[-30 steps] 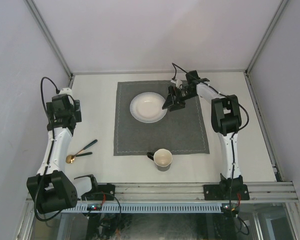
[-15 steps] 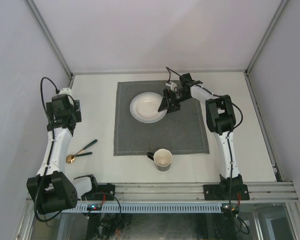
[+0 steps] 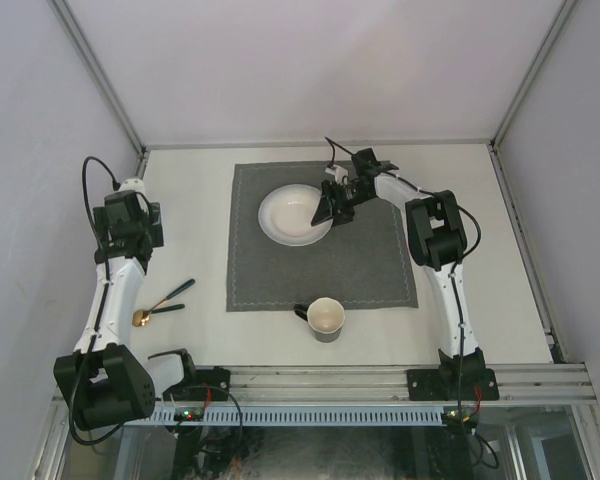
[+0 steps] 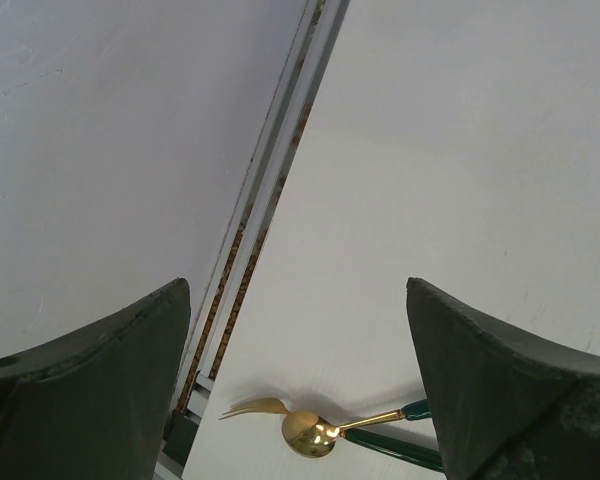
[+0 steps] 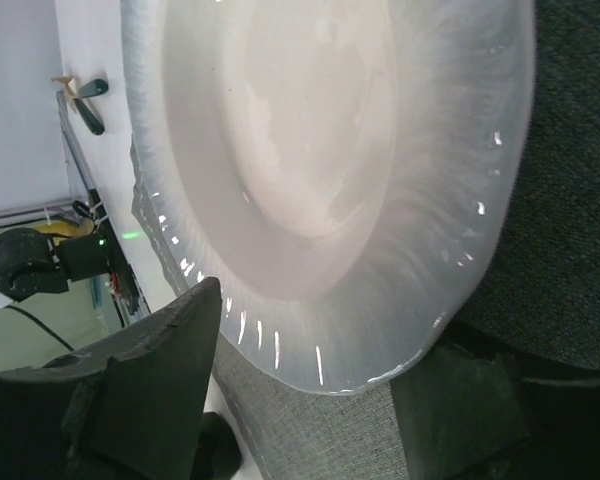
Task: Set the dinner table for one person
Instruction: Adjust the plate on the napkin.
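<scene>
The off-white dinner table [image 3: 485,290] carries a square grey mat [image 3: 320,265]. A white plate [image 3: 294,214] lies on the mat's far half and fills the right wrist view [image 5: 320,150]. My right gripper [image 3: 333,206] is open at the plate's right rim; in its wrist view [image 5: 310,400] the jaws stand either side of the rim, one finger [image 5: 150,400] beside it. A dark cup [image 3: 326,318] stands at the mat's near edge. A gold spoon [image 3: 142,317] and fork with green handles lie at the left, seen between my open, empty left gripper [image 4: 300,370].
Aluminium rails [image 3: 380,378] edge the table, with one rail [image 4: 270,200] close to the left gripper. Pale walls enclose the left, far and right sides. The left arm [image 3: 128,225] hovers over the table's left strip, above the cutlery.
My right gripper has moved left across the mat until its jaws reach the plate's right rim. The left arm, cup and cutlery have not moved.
</scene>
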Controlling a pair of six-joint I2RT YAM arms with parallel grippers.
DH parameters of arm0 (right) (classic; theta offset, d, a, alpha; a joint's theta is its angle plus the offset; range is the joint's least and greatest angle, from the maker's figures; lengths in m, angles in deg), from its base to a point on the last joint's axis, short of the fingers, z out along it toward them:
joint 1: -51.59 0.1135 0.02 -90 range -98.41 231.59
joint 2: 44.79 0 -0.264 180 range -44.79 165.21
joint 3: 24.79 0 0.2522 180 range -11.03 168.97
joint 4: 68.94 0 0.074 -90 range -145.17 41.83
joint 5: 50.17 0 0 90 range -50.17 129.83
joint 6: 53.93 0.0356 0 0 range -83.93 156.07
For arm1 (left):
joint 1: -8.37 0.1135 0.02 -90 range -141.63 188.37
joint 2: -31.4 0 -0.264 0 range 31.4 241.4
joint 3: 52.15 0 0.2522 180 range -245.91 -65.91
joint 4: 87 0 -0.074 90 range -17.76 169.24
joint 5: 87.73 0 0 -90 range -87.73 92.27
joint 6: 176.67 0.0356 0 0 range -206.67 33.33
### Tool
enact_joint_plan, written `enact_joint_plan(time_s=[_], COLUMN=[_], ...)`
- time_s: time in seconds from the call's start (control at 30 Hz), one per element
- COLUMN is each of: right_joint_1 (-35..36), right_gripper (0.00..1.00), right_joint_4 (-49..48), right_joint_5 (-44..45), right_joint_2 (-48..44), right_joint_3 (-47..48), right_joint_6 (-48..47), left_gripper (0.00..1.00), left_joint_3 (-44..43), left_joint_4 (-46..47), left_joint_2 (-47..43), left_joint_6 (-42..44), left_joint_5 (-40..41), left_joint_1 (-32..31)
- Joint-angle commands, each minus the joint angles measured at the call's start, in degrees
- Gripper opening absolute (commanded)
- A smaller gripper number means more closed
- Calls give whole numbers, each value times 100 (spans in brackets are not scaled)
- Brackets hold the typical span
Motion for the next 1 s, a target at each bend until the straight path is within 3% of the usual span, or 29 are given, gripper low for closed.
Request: enact_joint_plan(time_s=[0.0,0.07,0.17,0.97], right_joint_1=[145,158,150,-520], right_gripper=[60,45,0,0], right_joint_4=[-266,-315,-248,177], right_joint_5=[38,25,13,-296], right_joint_2=[41,74,111,-558], right_joint_3=[211,217,266,-106], right_joint_6=[147,180,181,-33], left_gripper=[92,92,92,92], left_joint_3=[99,110,116,113], left_joint_4=[88,78,88,97], left_joint_2=[-196,-196,-195,-152], left_joint_6=[62,64,54,49], left_joint_5=[10,10,-7,-77], left_joint_1=[20,17,23,25])
